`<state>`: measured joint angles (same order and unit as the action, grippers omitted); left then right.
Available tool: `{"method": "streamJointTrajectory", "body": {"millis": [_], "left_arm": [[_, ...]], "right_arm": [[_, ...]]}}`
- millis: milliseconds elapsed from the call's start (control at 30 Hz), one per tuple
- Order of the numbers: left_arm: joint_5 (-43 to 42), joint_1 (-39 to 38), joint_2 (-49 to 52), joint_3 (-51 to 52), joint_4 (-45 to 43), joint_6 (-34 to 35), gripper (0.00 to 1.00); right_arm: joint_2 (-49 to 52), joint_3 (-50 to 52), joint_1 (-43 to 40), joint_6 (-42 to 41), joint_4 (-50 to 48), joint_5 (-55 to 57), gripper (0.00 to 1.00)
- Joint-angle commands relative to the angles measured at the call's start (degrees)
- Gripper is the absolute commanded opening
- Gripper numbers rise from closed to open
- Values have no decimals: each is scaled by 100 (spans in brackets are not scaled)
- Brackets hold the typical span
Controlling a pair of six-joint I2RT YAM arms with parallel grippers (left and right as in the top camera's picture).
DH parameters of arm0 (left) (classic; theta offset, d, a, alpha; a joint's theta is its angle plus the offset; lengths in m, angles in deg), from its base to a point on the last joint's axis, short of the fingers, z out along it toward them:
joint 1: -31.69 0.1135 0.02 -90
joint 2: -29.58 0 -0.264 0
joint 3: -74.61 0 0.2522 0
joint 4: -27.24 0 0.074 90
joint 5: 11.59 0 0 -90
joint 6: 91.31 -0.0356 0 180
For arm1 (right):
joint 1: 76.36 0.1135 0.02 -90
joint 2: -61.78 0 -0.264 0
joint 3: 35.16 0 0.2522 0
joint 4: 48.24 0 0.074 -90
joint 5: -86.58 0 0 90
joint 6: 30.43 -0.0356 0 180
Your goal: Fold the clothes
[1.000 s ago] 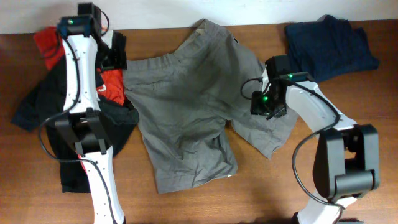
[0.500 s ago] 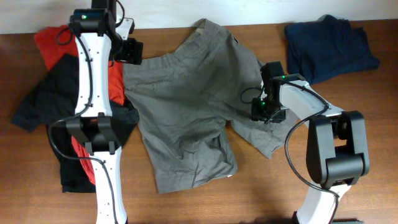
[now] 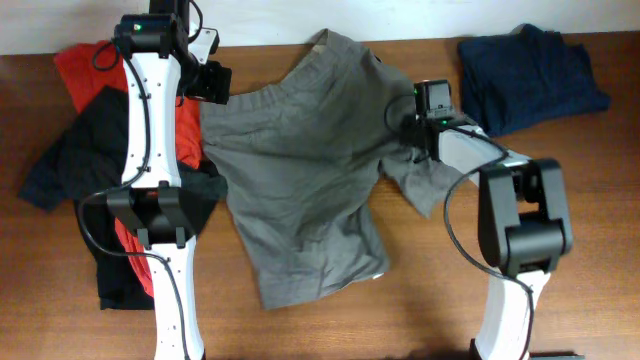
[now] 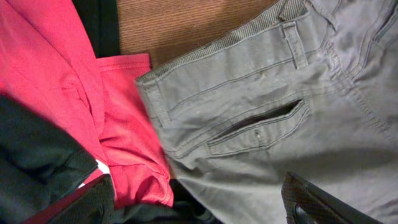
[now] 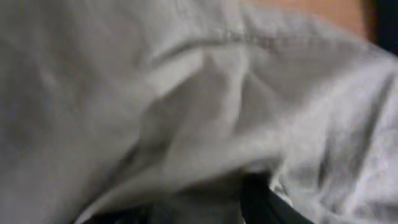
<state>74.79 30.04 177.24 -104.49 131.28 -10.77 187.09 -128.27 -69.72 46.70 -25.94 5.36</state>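
Grey shorts [image 3: 300, 170] lie spread across the middle of the table. My left gripper [image 3: 212, 85] is open and hovers over their upper left waistband corner [image 4: 152, 81], next to the red T-shirt [image 4: 124, 124]. Its fingers [image 4: 311, 202] stand wide apart with nothing between them. My right gripper [image 3: 412, 122] is at the shorts' right side, part open on the grey cloth [image 5: 186, 106], which fills the blurred right wrist view. Two dark fingers show there. Black tops [image 3: 60, 165] and the red T-shirt [image 3: 80, 68] lie at the left.
A dark blue garment [image 3: 530, 70] lies folded at the back right. The left arm's long white links [image 3: 150, 150] reach over the red and black clothes. Bare wood [image 3: 420, 300] shows along the front and between the shorts and the blue garment.
My right gripper moved up from the shorts' right leg toward the waistband side, dragging the leg cloth up with it. My left gripper swung right to the waistband corner, then held still.
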Motion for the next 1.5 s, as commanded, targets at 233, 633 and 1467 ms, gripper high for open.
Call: {"method": "streamJointTrajectory", "body": {"millis": [233, 633, 1467], "left_arm": [[35, 24, -13, -140, -87, -94, 86], [15, 24, -13, -138, -63, -92, 87], [15, 26, -11, -138, 46, -92, 95]], "right_arm": [[1268, -186, -304, 356, -1029, 195, 61], [1257, -3685, -560, 511, 4645, -883, 89], [1255, -2837, -669, -1469, 6373, -1220, 47]]}}
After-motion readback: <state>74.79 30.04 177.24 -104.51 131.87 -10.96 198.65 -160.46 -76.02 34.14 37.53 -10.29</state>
